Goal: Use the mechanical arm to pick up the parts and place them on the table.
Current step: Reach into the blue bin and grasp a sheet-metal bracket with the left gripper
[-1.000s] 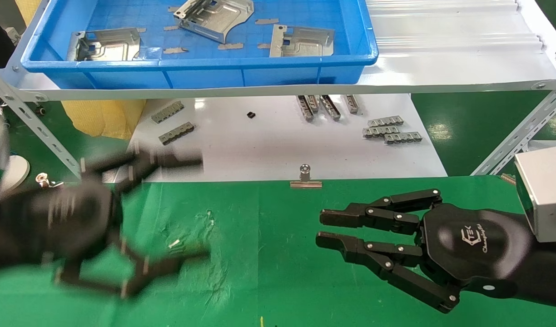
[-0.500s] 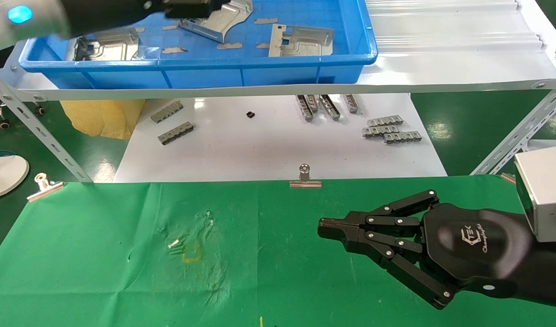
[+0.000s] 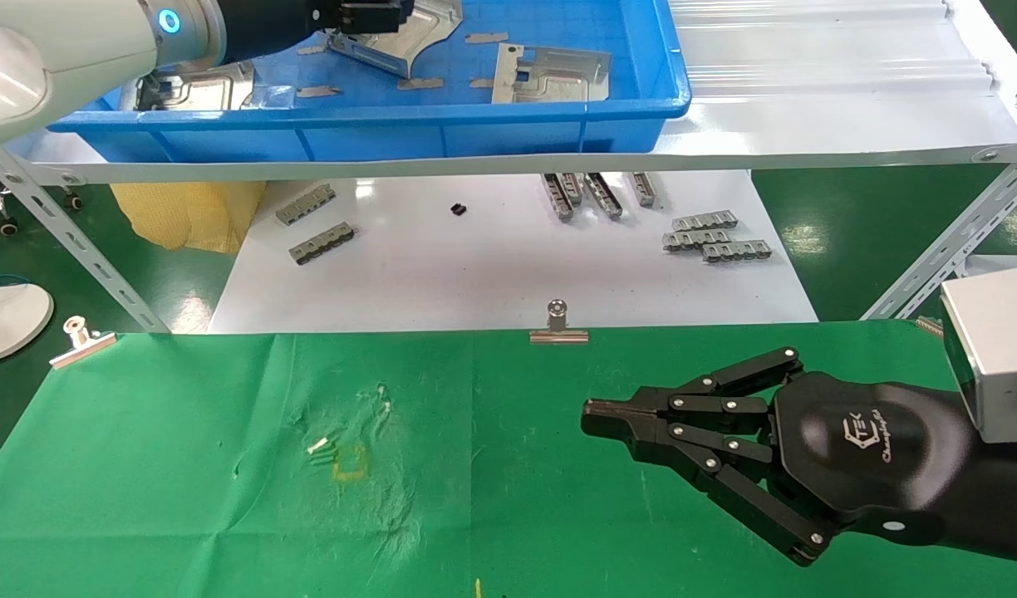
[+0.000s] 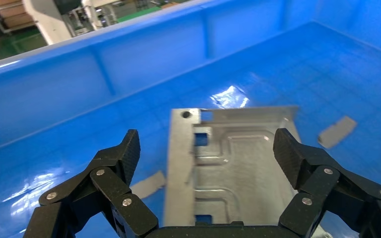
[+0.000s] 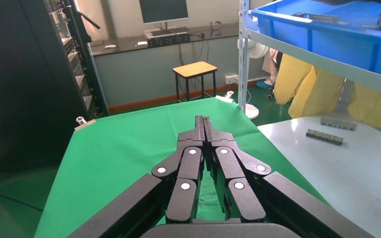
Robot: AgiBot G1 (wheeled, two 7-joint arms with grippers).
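Left pincer (image 4: 206, 148) spread wide over a silvery part (image 4: 230, 168), flat on blue bin floor (image 4: 129, 124), grey tape strips (image 4: 336, 132) nearby

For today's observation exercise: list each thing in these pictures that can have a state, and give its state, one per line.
left gripper: open, fingers either side of a part in the bin
part under left gripper: lying in the bin, not gripped
right part: lying flat in the bin
left part: in the bin, partly hidden by the arm
right gripper: shut, empty, over the table
table: no parts on it
blue bin: on the shelf, holding three parts
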